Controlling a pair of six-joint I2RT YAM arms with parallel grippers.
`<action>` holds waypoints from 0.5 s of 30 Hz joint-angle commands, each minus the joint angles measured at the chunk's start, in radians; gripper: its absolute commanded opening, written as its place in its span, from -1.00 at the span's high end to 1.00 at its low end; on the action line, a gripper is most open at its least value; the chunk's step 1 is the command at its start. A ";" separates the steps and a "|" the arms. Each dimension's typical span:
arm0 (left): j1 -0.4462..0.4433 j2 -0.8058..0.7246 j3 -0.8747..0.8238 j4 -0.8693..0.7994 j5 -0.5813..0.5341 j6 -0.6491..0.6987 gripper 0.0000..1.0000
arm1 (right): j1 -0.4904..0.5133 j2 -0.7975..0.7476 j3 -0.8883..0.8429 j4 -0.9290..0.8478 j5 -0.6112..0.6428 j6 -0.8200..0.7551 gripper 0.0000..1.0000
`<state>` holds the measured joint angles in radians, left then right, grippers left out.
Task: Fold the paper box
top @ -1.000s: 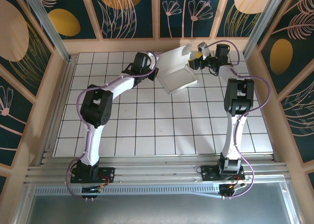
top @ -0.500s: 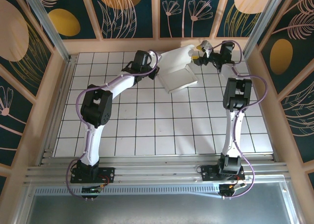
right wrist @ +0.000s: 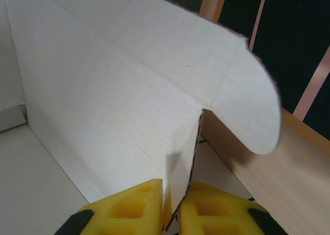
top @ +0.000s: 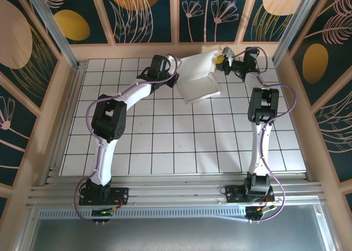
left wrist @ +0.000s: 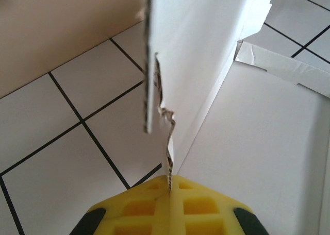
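The white paper box (top: 199, 81) lies at the back of the tiled floor, its base flat and its rear panel raised. My left gripper (top: 175, 79) is shut on the box's left side wall; in the left wrist view the yellow pads (left wrist: 206, 204) pinch the cardboard edge of the paper box (left wrist: 247, 142). My right gripper (top: 220, 60) is at the box's far right corner. In the right wrist view its yellow pads (right wrist: 134, 204) are shut on a side flap of the paper box (right wrist: 103, 90), under a rounded tab (right wrist: 252, 111).
The wooden back wall (top: 137, 50) stands just behind the box, and the right side wall (top: 297, 97) is close to the right arm. White tiled floor (top: 181, 141) stretches in front of the box toward the arm bases.
My right gripper has turned at the box's far right corner and shut on its side flap. The left gripper has kept its hold and stayed put.
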<state>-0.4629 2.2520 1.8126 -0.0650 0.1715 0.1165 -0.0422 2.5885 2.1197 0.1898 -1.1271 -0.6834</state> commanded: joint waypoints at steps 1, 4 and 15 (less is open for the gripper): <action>-0.003 0.034 0.040 -0.010 -0.016 0.001 1.00 | 0.016 -0.023 0.012 -0.029 -0.010 0.001 0.86; -0.004 0.043 0.056 -0.012 -0.047 -0.032 1.00 | 0.038 -0.074 -0.027 -0.093 0.075 -0.015 0.97; -0.002 0.085 0.140 -0.017 -0.247 -0.133 1.00 | 0.176 -0.253 -0.221 -0.263 0.650 0.329 1.00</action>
<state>-0.4568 2.3119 1.8870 -0.0990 0.0105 0.0093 0.0845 2.3840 1.9133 0.0643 -0.6491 -0.4892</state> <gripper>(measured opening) 0.046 0.051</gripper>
